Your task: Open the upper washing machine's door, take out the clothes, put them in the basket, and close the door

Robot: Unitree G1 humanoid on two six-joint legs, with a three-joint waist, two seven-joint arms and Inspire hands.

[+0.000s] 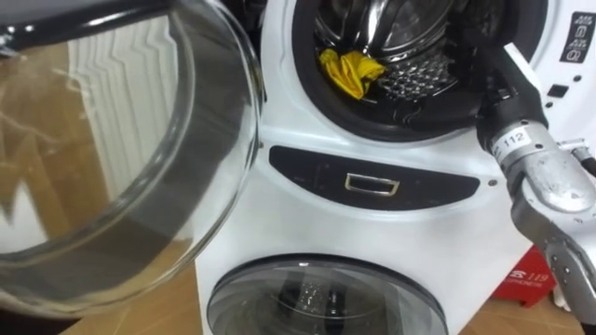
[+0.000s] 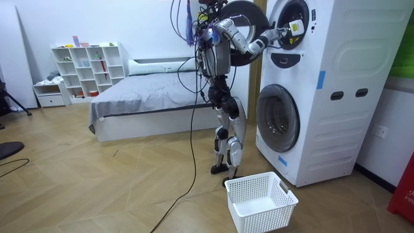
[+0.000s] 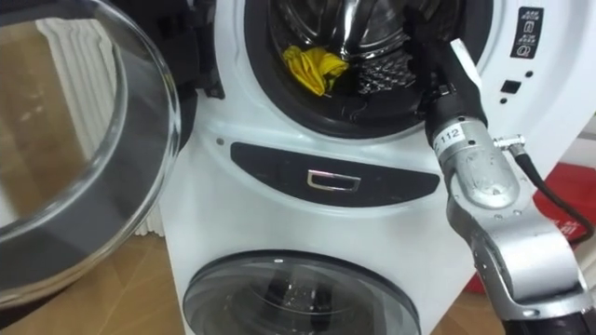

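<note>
Cloth [image 1: 349, 70], yellow and crumpled, is lying at the lower front of the upper drum [image 1: 414, 79], just inside the dark rubber ring of the opening. The right hand [image 1: 507, 98] is reaching into the same opening from the right side, with its silver forearm slanting up from the lower right. The hand is sitting to the right of the cloth and apart from it, with a patch of perforated drum wall showing between them. Its fingers are running on into the dark of the drum, so I cannot tell how far they are opened or whether they are holding anything. The round glass door [image 1: 112, 158] is hanging open at the left. Below the opening a dark control panel [image 1: 372, 181] is curving across the white washing machine [image 2: 336, 77], and the lower door [image 1: 326, 293] is sitting shut. In the room view the robot is standing close before the machine, and a white basket [image 2: 262, 200] is resting on the wooden floor [image 2: 97, 188] near its feet.
</note>
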